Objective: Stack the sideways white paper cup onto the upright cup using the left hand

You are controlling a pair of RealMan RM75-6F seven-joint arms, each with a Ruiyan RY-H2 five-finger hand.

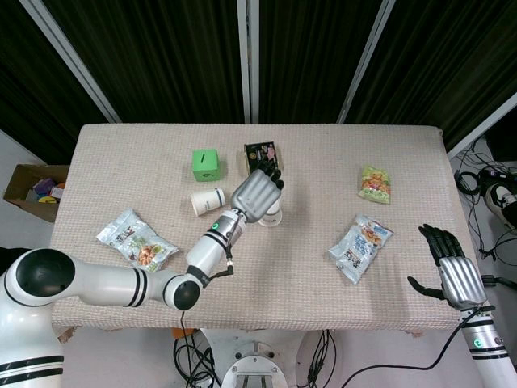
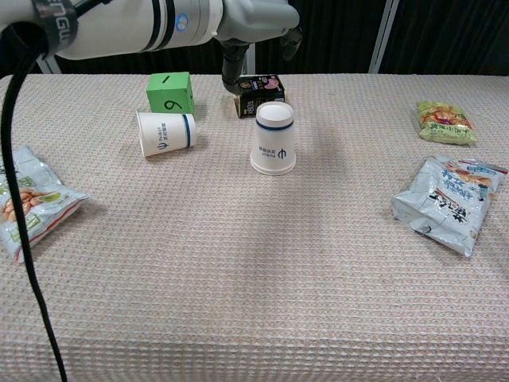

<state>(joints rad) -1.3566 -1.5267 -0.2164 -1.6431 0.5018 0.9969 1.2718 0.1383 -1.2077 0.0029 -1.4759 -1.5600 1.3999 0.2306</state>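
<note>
The sideways white paper cup (image 1: pixel 207 200) (image 2: pixel 165 133) lies on the table with its mouth to the left, in front of a green cube. To its right the other white cup (image 2: pixel 273 138) stands with its wide rim down. In the head view only that cup's lower edge (image 1: pixel 273 217) shows past my left hand (image 1: pixel 257 194). The left hand hovers above the standing cup with fingers bent downward and holds nothing; in the chest view its dark fingertips (image 2: pixel 231 79) hang just behind the cup. My right hand (image 1: pixel 452 267) is spread at the table's front right corner, empty.
Behind the cups are a green cube (image 1: pixel 207 164) (image 2: pixel 170 91) and a black packet (image 1: pixel 260 152) (image 2: pixel 258 84). One snack bag (image 1: pixel 137 240) (image 2: pixel 24 199) lies front left, another bag (image 1: pixel 360 245) (image 2: pixel 449 203) right, and a yellow-green packet (image 1: pixel 375 183) (image 2: pixel 444 121) further back right. A cardboard box (image 1: pixel 32 187) sits on the floor left.
</note>
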